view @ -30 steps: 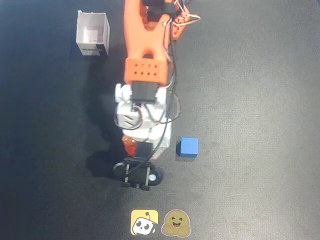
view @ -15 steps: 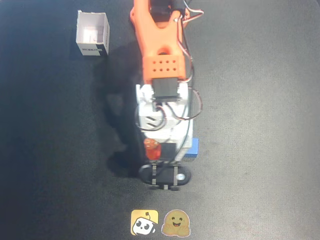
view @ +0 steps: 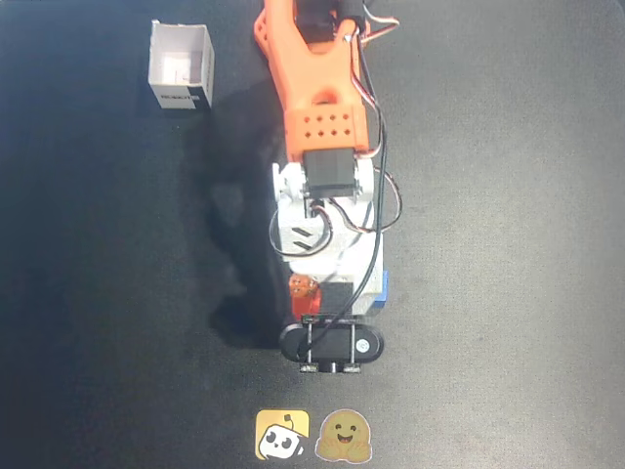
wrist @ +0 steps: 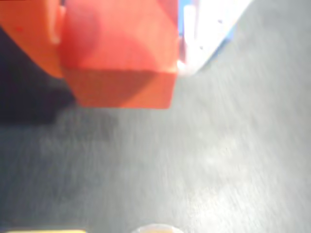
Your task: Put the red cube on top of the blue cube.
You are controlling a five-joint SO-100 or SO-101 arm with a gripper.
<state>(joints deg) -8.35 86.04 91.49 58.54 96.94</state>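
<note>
Gripper state: gripper [wrist: 121,53] was clamped on the red cube [wrist: 119,58]; wrist view showed an orange finger [wrist: 29,34] pressed against one side of the cube and a white finger [wrist: 209,34] against the other

Red cube, place: between the fingers, clear of the worktop [wrist: 194,160], which showed below it with a gap; in the overhead view only a sliver of red [view: 304,293] showed under the arm [view: 322,107]

Red cube, look: bright red-orange, matte, plain faces, crisp edges; lower face in shadow; it filled the upper left of the wrist view, slightly blurred

Blue cube, place: just beside the gripper on the white finger's side; overhead view showed only a thin blue edge [view: 385,288] past the white wrist housing; wrist view showed a blue strip [wrist: 181,19] between the red cube and the white finger

Blue cube, look: bright blue; too little visible to say more

Why held so (judgement): cube was carried high so its underside could pass over the blue cube's top; grip on opposite faces kept it square for stacking

Alignment (judgement): red cube appeared offset to one side of the blue cube, not yet over it; exact overlap could not be told, the arm hid it

Other: white open-topped box [view: 181,65] stood well apart from the gripper, up near the arm's base end; two stickers [view: 314,435] lay near the gripper's far end
</note>
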